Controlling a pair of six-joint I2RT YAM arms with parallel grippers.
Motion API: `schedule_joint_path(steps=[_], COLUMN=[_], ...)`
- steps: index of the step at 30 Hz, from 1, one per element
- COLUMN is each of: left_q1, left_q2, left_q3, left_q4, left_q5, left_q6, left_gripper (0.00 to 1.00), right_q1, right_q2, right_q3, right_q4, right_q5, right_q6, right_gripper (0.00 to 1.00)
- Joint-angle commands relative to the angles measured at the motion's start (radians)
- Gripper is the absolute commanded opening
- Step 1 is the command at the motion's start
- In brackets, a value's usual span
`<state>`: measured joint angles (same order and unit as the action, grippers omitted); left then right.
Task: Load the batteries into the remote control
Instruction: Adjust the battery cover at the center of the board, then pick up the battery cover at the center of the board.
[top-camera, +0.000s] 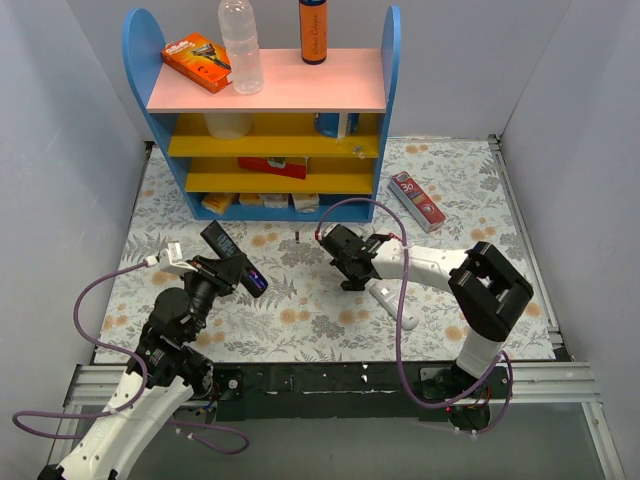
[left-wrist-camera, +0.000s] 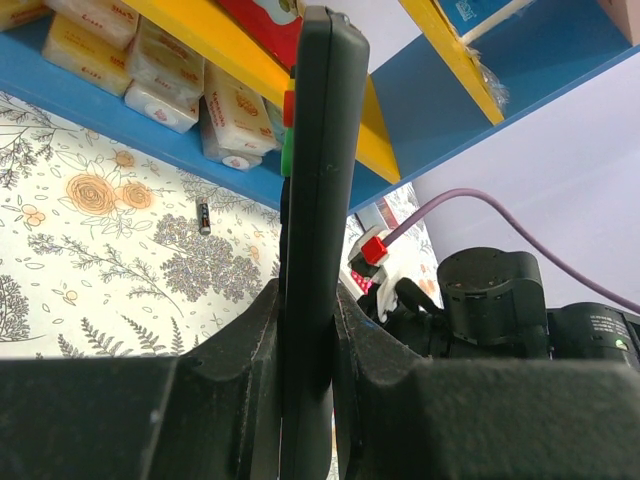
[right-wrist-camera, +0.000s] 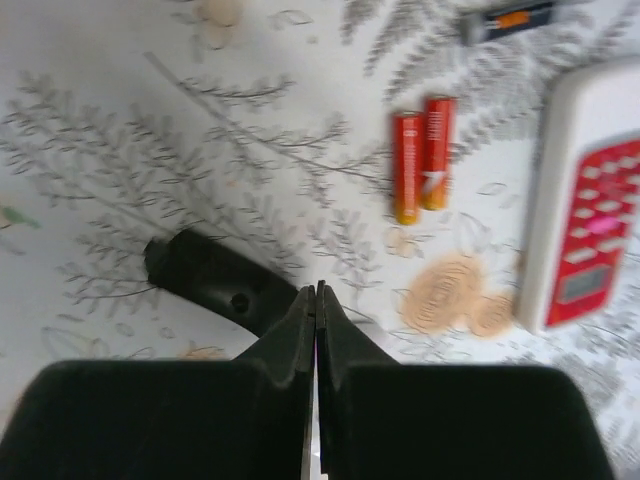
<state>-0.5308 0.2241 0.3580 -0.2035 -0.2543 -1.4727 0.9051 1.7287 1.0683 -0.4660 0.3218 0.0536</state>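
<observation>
The left claw is clamped on the black remote control. The remote stands on edge between the fingers, with a red and a green button showing on its side. Beyond it and to the left, a lone cell lies on the flowered counter. Farther off, wrapped packets sit on the blue shelf, their red print too blurred to read.

The right claw has its tips pressed together with nothing between them. Just left of the tips lies a black piece. Ahead and to the right, two red-orange batteries lie side by side, their pale markings unreadable. Past them is a dark cell with an orange band. Far right lies a white remote with a red keypad.
</observation>
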Motion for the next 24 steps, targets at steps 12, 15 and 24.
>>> schedule_joint_path(steps=[12,15,24], left_q1=[0.006,0.006,0.008], left_q2=[-0.039,-0.045,-0.042], left_q3=[0.048,0.052,0.042], left_q4=[-0.03,-0.043,-0.039], left_q5=[-0.048,-0.057,-0.046], left_q6=[0.031,0.038,0.031], left_gripper=[0.0,0.0,0.0], right_q1=[0.207,0.207,0.204], right_q2=[0.095,-0.023,-0.222], right_q3=[0.047,-0.004,-0.068], right_q4=[-0.114,-0.047,0.111], right_q5=[0.574,0.495,0.168], right_q6=[0.141,0.086,-0.17], right_gripper=[0.07,0.25,0.54])
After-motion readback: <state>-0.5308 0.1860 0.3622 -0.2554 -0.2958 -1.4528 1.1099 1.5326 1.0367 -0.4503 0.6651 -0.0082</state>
